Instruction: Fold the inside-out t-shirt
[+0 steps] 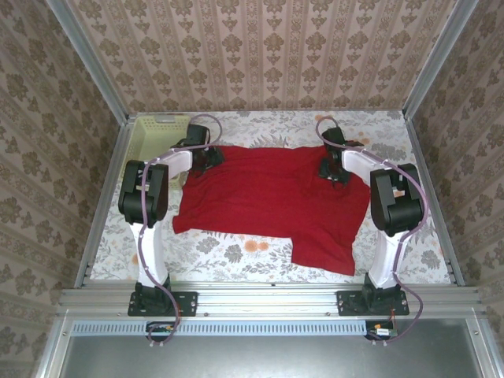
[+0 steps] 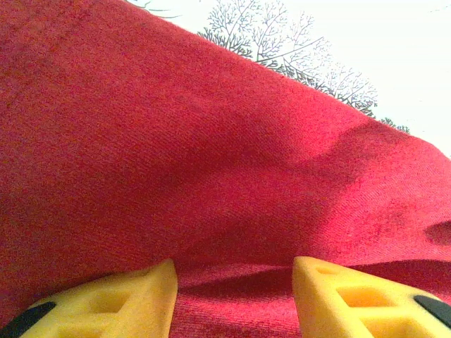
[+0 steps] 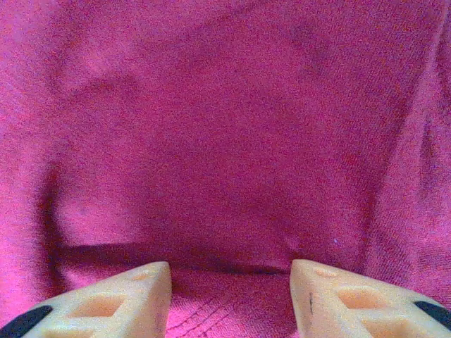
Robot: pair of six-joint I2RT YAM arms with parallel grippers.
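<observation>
So here's my setup right now: the red t-shirt [image 1: 272,201] is spread out mostly flat on the flowery table [image 1: 236,253], sitting between my two arms; there are soft wrinkles across it, and one flap sticks out toward the near right corner; my left gripper [image 1: 206,157] is down on the far left corner of the shirt, just beside the pale yellow-green basket [image 1: 157,130] that's tucked into the far left corner of the table; I can't tell if the cloth actually touches the basket; my right gripper [image 1: 335,172] is down on the far right corner of the shirt, so the two are well apart with the whole far edge of the shirt running between them; in my left wrist view the yellow fingers [image 2: 141,296] stand apart with a clear gap, red cloth lying across that gap and rising up behind it in a smooth slope, and a bit of the leafy table print peeking over the top edge; nothing looks pinched there, so I'd call that one parted and not holding; same deal in my right wrist view, the paler fingers [image 3: 134,299] are spread about as wide, the shirt lies under and beyond them with a shadowed crease just past the tips, and no fold is caught between them.
</observation>
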